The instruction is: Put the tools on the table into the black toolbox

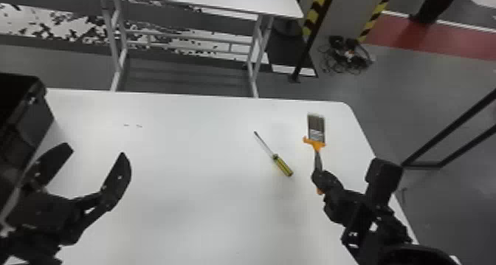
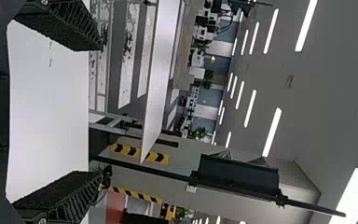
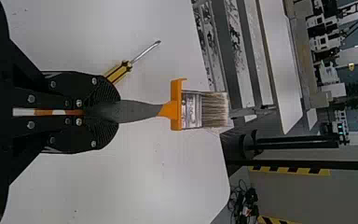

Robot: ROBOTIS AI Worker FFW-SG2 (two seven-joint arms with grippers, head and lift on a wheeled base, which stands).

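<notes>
An orange-and-grey flat paintbrush [image 1: 316,135], probably light, is pinched by its stiff handle in the closed right jaws. The empty left jaws are spread wide. At the paintbrush's nine o'clock, on the white table [image 1: 184,150], the yellow-and-black-handled steel screwdriver [image 1: 283,165] is best gripped by its handle.
</notes>
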